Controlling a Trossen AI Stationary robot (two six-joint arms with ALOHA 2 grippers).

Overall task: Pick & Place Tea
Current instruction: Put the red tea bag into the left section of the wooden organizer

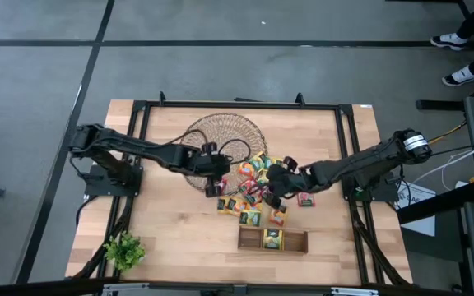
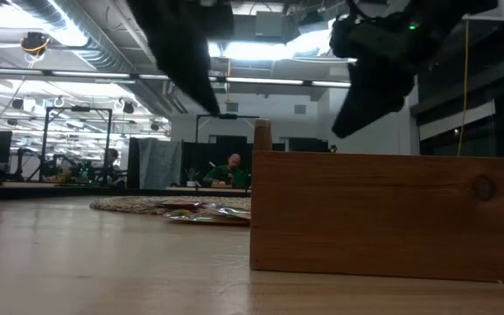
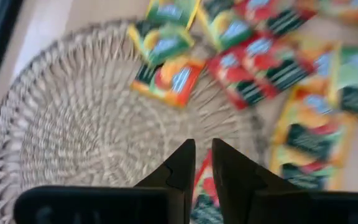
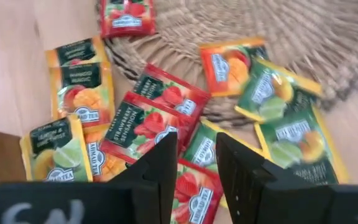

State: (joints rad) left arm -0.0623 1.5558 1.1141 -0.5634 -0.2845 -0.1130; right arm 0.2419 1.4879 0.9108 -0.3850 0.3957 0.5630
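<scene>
Nearest you at the front edge of the tabletop [image 1: 171, 230] sits the wooden tray [image 1: 272, 239], one sachet in its middle compartment, with a small green plant [image 1: 125, 250] off at the front left corner. Behind the tray, the tea sachets [image 1: 253, 193] lie in a loose heap on the wood, the back few lapping onto the rim of the wicker dish [image 1: 220, 136]. Your right claw [image 4: 196, 168] hangs low over the right side of that heap, jaws apart with a red sachet [image 4: 194, 193] showing in the gap; can't tell if it's touching. Your left claw [image 3: 202, 163] is at the dish's front edge, fingers nearly closed, well above a red sachet [image 3: 205, 186].
</scene>
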